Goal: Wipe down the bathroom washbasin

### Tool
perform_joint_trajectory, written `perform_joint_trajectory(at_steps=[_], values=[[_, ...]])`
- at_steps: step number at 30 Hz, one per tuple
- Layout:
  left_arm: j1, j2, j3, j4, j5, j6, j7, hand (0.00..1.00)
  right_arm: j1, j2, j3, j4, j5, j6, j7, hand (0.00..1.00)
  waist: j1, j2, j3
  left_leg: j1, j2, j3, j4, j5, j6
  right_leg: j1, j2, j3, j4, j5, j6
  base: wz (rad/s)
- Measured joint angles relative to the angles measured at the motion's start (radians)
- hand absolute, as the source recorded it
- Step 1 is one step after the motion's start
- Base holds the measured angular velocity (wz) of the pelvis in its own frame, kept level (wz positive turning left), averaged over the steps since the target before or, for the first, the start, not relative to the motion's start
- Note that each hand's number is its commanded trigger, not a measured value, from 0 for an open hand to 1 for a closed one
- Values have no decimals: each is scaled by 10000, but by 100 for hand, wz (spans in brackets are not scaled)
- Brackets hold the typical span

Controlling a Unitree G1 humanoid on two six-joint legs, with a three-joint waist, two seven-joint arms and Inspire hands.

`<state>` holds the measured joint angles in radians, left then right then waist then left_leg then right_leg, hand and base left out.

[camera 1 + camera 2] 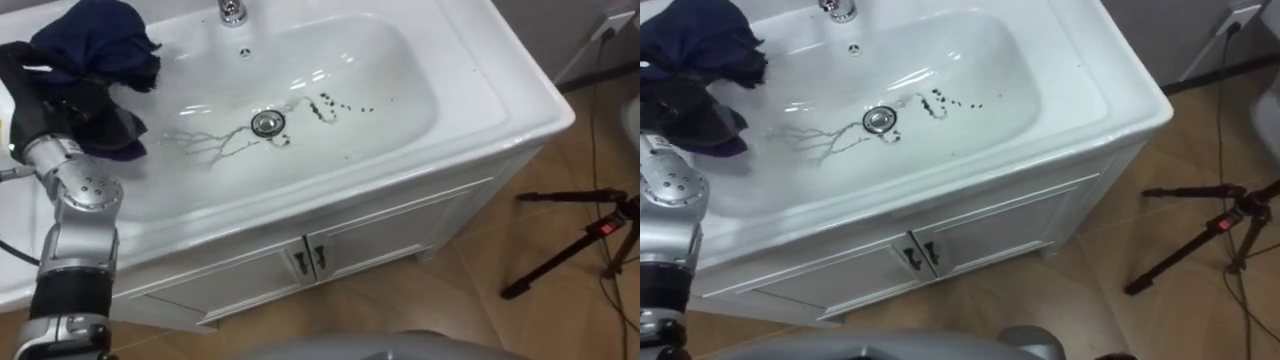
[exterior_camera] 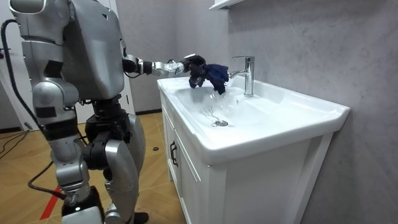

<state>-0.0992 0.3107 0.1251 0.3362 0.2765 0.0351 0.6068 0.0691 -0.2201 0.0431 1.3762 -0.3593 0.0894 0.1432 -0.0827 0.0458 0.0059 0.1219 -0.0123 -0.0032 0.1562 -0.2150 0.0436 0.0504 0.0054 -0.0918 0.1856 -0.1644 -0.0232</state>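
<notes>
The white basin (image 1: pixel 497 85) lies below me, with a chrome drain (image 1: pixel 267 123) in its bowl. Dark specks (image 1: pixel 335 104) lie right of the drain, and thin dark streaks (image 1: pixel 205 146) spread to its left. My left hand (image 1: pixel 62 108) hangs over the basin's left side, shut on a bunched dark blue cloth (image 1: pixel 95 38). The cloth is above the bowl's back left corner, near the chrome tap (image 2: pixel 247 74). In the room view I stand upright at the vanity's front, my left hand (image 2: pixel 194 65) stretched out over the bowl with the cloth (image 2: pixel 215 74).
Under the basin is a white cabinet with two doors (image 1: pixel 300 262). A black tripod (image 1: pixel 585 245) stands on the wooden floor to the right. A wall socket (image 1: pixel 607 24) is at the far right. A shelf (image 2: pixel 224 4) hangs above the tap.
</notes>
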Motion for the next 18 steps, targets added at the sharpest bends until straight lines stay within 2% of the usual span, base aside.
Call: perform_joint_trajectory(at_steps=[3, 10, 16, 18], values=[[0, -64, -123, -56, 27, -16, 0, 100, 116, 1, 23, 2, -34, 101, 3, 0, -4, -11, -1, 86, -1, 0, -18, -1, -1, 21, 25, 113, 24, 0, -1, -13], [0, -73, -125, -661, 408, -151, -15, 100, 317, 6, 38, -84, -29, 106, -28, 0, 30, -196, 3, 152, 16, 2, -29, -1, 0, 28, 49, 268, 39, 39, 25, -4], [0, -75, -121, -903, 500, -224, -114, 100, 294, 10, 32, -165, -41, 69, -30, 0, 47, -245, 37, 227, 14, 21, -70, -6, 3, 34, 119, 356, 6, 79, 45, -3], [1, -76, -122, -804, 941, -224, -207, 100, 296, 11, 22, -216, -91, 104, -23, 0, 51, -225, 41, 236, 41, 25, -145, -9, 2, 32, 138, 347, 3, 83, 38, 0]])
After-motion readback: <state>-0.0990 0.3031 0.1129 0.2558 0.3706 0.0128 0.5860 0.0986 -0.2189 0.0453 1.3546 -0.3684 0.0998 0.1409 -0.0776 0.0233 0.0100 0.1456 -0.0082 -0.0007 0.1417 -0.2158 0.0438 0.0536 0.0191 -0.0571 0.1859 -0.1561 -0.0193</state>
